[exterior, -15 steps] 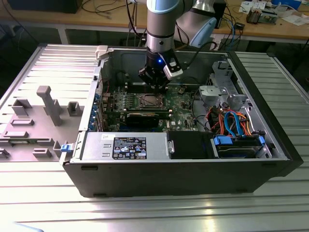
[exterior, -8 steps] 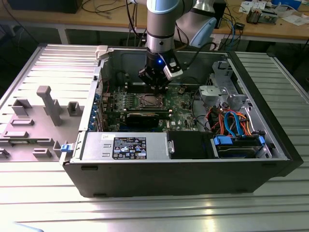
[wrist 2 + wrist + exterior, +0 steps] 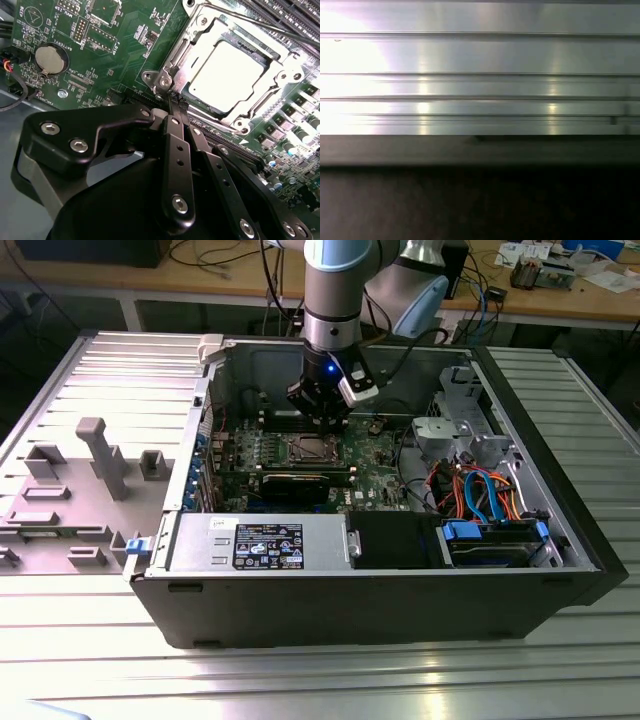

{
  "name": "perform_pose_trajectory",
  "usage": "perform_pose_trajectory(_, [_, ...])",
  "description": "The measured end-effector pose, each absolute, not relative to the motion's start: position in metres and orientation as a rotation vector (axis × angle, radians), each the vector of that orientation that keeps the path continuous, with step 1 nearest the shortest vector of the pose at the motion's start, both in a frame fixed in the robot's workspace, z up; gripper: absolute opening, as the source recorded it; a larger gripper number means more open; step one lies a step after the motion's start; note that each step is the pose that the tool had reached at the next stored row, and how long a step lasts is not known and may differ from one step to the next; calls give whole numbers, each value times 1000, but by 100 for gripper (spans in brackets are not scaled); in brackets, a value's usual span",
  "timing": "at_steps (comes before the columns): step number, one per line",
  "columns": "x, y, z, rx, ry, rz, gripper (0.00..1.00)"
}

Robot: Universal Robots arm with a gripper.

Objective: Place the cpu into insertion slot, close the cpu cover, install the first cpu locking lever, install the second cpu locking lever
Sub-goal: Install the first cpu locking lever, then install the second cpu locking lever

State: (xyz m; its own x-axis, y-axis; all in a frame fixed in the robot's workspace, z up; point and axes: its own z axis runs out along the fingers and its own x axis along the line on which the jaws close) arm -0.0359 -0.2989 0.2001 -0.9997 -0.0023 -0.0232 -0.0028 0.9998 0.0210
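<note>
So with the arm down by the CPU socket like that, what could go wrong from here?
The tool has its fingers shut together, tips at the corner of the cpu cover, which lies closed over the cpu. A slip there might scrape the green motherboard or its small parts. The thin locking lever across the socket's far side could spring or bend if caught.

Your worktop [image 3: 320, 680] is a ribbed aluminium surface, its grooves running across the exterior view. The open computer case [image 3: 380, 590] lies on its side at the centre. At nine o'clock from the case, a grey fixture tray [image 3: 70, 500] with upright blocks rests flat on the worktop, just beside the case.
</note>
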Motion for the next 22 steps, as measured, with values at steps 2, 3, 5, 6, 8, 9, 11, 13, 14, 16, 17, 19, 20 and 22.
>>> perform_pose_trajectory(2, [-36,-299,202,-4,3117,34,11])
perform_pose_trajectory(3, [-36,-298,203,-4,3117,35,11])
perform_pose_trajectory(5, [-36,-299,206,-4,3118,33,11])
perform_pose_trajectory(6, [-36,-299,208,-4,3118,33,11])
perform_pose_trajectory(8, [-36,-299,209,-4,3118,29,11])
perform_pose_trajectory(9, [-36,-300,209,-4,3118,29,11])
perform_pose_trajectory(11, [-36,-301,209,-4,3118,29,11])
perform_pose_trajectory(13, [-36,-301,209,-4,3118,29,11])
perform_pose_trajectory(14, [-36,-301,209,-4,3118,29,11])
perform_pose_trajectory(16, [-36,-301,209,-4,3118,29,11])
perform_pose_trajectory(17, [-36,-301,209,-4,3118,29,11])
perform_pose_trajectory(19, [-36,-301,209,-4,3118,29,11])
perform_pose_trajectory(20, [-36,-301,209,-4,3118,29,11])
perform_pose_trajectory(22, [-36,-302,209,-4,3118,29,11])
